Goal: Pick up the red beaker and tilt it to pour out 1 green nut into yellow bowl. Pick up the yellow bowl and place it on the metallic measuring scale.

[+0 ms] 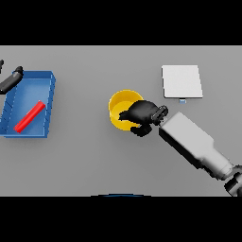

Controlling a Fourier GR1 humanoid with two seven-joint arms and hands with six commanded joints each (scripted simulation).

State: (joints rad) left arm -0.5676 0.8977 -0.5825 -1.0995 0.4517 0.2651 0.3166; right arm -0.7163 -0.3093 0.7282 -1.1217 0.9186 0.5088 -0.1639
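The yellow bowl (118, 106) sits on the grey table near the middle. My right hand (142, 115) is over its right rim, with the fingers inside the bowl and the thumb outside. The hand hides part of the bowl's inside, and I see no green nut. The red beaker (29, 116) lies on its side in the blue tray (47, 90) at the left. The metallic measuring scale (182, 81), a flat pale square, lies at the back right, apart from the bowl. My left hand (11, 79) is at the tray's far left corner with its fingers straight.
The blue tray takes up the left side of the table. My right forearm (191, 142) runs from the lower right towards the bowl. Bare table lies between the bowl and the scale.
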